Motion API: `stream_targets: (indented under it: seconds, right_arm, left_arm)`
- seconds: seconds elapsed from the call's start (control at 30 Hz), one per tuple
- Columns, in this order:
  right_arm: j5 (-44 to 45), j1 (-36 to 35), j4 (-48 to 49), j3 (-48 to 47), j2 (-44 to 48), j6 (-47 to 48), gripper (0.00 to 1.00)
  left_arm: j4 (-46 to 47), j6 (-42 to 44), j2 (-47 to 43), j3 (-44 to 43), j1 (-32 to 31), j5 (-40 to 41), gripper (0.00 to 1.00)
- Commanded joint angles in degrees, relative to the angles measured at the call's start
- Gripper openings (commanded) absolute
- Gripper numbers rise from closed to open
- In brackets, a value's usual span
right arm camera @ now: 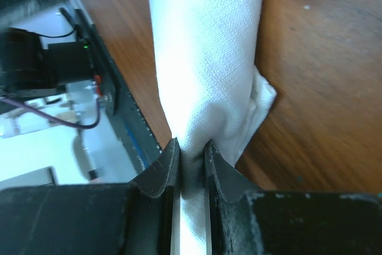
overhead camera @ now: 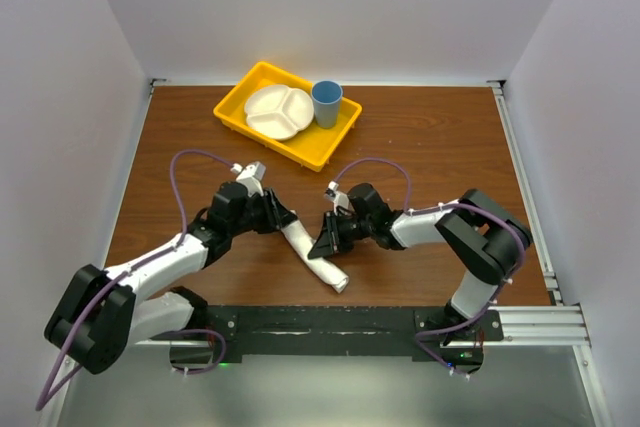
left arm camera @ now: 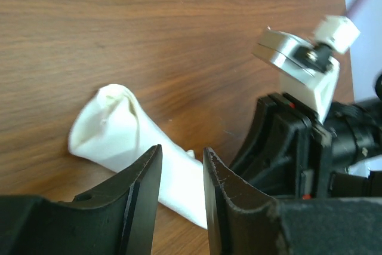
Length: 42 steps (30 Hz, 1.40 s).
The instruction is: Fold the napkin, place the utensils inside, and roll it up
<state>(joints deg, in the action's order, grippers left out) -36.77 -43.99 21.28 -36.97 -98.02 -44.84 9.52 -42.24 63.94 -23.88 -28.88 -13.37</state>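
The napkin (overhead camera: 318, 259) lies rolled into a short white tube on the wooden table, slanting toward the near edge between the two arms. My right gripper (overhead camera: 325, 242) is shut on the roll, and in the right wrist view its jaws pinch the cloth (right arm camera: 206, 58) tightly at the gripper (right arm camera: 191, 144). My left gripper (overhead camera: 290, 219) sits at the roll's far end. Its jaws stand partly apart over the napkin (left arm camera: 113, 126), with cloth and bare wood showing through the gap at the gripper (left arm camera: 182, 150). The utensils are hidden.
A yellow tray (overhead camera: 232, 112) at the back of the table holds a white divided plate (overhead camera: 278, 110) and a blue cup (overhead camera: 326, 103). The right arm's wrist (left arm camera: 298, 147) looms close in the left wrist view. The metal base rail (overhead camera: 350, 327) runs along the near edge.
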Motion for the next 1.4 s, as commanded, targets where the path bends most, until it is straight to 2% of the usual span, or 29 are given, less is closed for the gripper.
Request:
stream_targets:
  seconds: [0.0,0.1,0.27,0.4,0.47,0.57,0.73,0.9,1.03,1.1,1.2,1.37]
  right_arm:
    - [-5.3,2.5,9.9,2.8,-3.1,-6.7,0.0]
    - [-5.7,3.6,13.0,4.4,-4.8,-7.9,0.0]
    - [-5.5,4.4,13.4,5.6,-5.4,-7.0,0.0]
    - [-1.4,4.5,1.2,3.6,-1.5,-0.3,0.0]
    - [2.5,4.4,-4.7,2.3,0.8,4.5,0.09]
    - [7.8,3.4,-19.0,-2.6,4.9,9.7,0.22]
    - [13.4,1.0,-25.1,-3.6,10.5,10.9,0.39]
    - [18.4,-1.0,-24.4,1.2,13.0,8.5,0.41]
    - [24.5,-1.6,-25.8,4.4,14.5,6.7,0.32]
    - [28.7,-2.5,-28.6,3.9,15.8,7.2,0.32]
    - [32.7,-6.5,-34.1,-1.2,16.4,10.6,0.37]
    - [42.1,-13.9,-40.9,-12.0,15.8,18.5,0.54]
  left_arm:
    - [7.1,-1.7,3.4,-0.9,-3.3,-1.0,0.38]
    - [10.3,-2.7,5.9,0.4,-5.6,0.3,0.38]
    - [16.6,-3.2,12.0,3.7,-6.0,1.1,0.38]
    - [17.7,-1.5,15.7,4.1,-6.0,3.0,0.37]
    - [18.0,-0.7,16.6,4.0,-5.9,3.8,0.37]
    - [19.0,-0.5,18.9,4.0,-5.8,3.8,0.37]
    - [20.6,-1.2,20.7,4.5,-5.8,3.2,0.37]
    - [20.7,-1.3,21.5,3.9,-5.9,2.7,0.37]
    - [19.7,-1.0,21.5,3.4,-5.8,2.7,0.36]
    - [19.4,-1.0,21.1,3.2,-5.7,2.5,0.36]
    - [18.6,-1.1,20.8,2.7,-5.7,1.9,0.36]
    - [17.1,-1.6,20.3,1.8,-5.5,1.1,0.37]
